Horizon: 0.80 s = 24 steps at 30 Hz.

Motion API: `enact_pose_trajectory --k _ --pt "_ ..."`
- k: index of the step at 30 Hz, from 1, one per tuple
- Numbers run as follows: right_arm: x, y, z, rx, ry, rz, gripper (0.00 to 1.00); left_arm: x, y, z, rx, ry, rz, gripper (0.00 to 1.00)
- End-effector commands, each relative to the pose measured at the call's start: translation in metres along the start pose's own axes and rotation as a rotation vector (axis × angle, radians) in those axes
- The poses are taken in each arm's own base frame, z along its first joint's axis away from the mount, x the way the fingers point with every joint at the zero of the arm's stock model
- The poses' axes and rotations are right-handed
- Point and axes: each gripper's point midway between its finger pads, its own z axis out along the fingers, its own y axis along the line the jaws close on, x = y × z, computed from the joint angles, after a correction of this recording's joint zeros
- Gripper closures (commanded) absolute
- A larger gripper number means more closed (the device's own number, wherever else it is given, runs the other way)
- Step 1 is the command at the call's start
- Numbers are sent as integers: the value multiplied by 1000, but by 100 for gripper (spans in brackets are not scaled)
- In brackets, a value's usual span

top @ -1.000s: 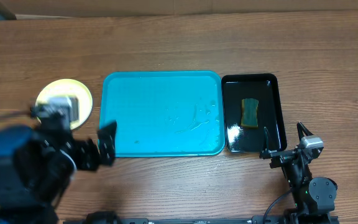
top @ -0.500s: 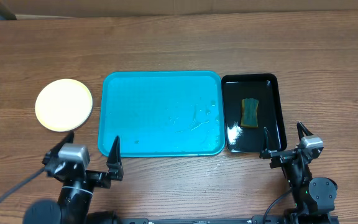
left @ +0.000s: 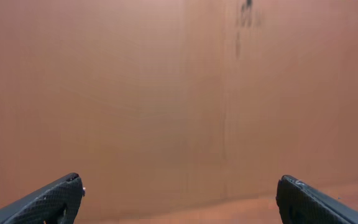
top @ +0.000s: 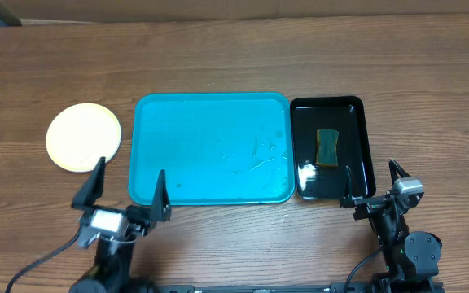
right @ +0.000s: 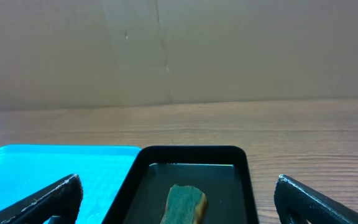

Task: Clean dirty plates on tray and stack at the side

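- Bright, even light from above — shadows on the table (top: 234, 57) are soft and short.
- White glare streaks the tray (top: 194, 138) and the black tray (top: 352, 138).
- Left wrist view is soft — hazy brown.

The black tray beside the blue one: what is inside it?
Inside the black tray lies a single sponge, green with yellowish edges, roughly in the middle. The tray's floor is glossy, with bright glints near the front. Whatever is directly under the sponge is covered and cannot be seen.
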Motion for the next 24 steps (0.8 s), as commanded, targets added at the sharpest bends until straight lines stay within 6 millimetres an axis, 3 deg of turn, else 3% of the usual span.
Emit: enact_pose_trajectory --k 1,8,15,24 --pt "2 -1 0 6 -5 3 0 23 11 -1 -59 27 -59 0" --pt "2 -1 0 6 -5 3 0 82 40 -11 -221 168 -88 0" --pt "2 -1 0 6 -5 3 0 151 44 -32 -265 425 -135 0" --pt "2 -1 0 6 -5 3 0 149 47 -32 -282 418 -127 0"
